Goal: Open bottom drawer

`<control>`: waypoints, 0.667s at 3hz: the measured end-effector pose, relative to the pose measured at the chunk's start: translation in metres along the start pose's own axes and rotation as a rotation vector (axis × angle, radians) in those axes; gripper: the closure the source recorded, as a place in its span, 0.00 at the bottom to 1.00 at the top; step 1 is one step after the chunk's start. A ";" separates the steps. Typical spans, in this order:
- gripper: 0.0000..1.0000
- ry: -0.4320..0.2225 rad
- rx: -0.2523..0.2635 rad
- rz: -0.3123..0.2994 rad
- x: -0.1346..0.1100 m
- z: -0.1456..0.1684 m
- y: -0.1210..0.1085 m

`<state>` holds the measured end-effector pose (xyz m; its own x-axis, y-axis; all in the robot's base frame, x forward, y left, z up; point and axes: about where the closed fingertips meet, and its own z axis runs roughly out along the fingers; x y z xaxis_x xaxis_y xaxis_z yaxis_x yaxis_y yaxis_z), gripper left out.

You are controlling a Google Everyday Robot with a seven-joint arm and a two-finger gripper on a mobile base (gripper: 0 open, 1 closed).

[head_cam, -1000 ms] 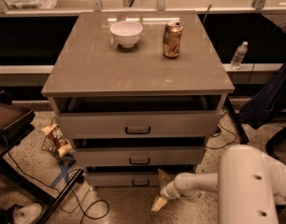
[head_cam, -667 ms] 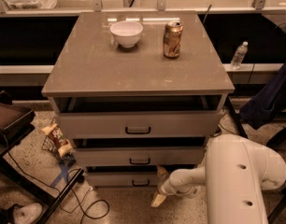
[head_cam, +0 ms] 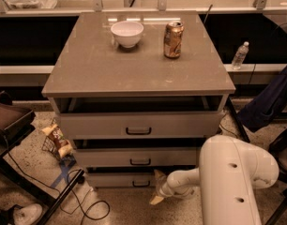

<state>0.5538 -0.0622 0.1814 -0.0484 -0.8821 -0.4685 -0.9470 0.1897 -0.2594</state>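
Your bottom drawer [head_cam: 117,179] is down at about 6 o'clock in the camera view. It's the lowest and shortest front on the cabinet, with a little black bar handle [head_cam: 141,183], and it sits tucked back under the middle drawer [head_cam: 134,156]. From here you can't really tell if it's out at all. The gripper [head_cam: 157,187] is just off the handle's 3 o'clock side, right at the drawer's right end and low near the floor. The claw looks open and isn't on anything: one tan tip is up by the drawer front, the other down toward the floor. The fat white arm [head_cam: 232,182] comes in from 4 o'clock. Going up, the top drawer [head_cam: 139,124] shows a dark gap under the cabinet top [head_cam: 134,69]. On that top you've got a white bowl [head_cam: 127,33] at 11 o'clock and a gold can [head_cam: 173,40] just to its 3 o'clock, standing apart from it. A water bottle [head_cam: 239,55] stands out past the cabinet at 2 o'clock. A snack bag [head_cam: 56,142] sits by the cabinet's left side at 8 o'clock, with a blue tape cross [head_cam: 64,172] on the floor below it.
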 end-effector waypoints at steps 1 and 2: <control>0.41 -0.001 -0.002 -0.001 -0.001 0.001 0.001; 0.65 -0.002 -0.004 -0.001 -0.002 0.002 0.002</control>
<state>0.5524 -0.0595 0.1799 -0.0469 -0.8814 -0.4700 -0.9482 0.1872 -0.2565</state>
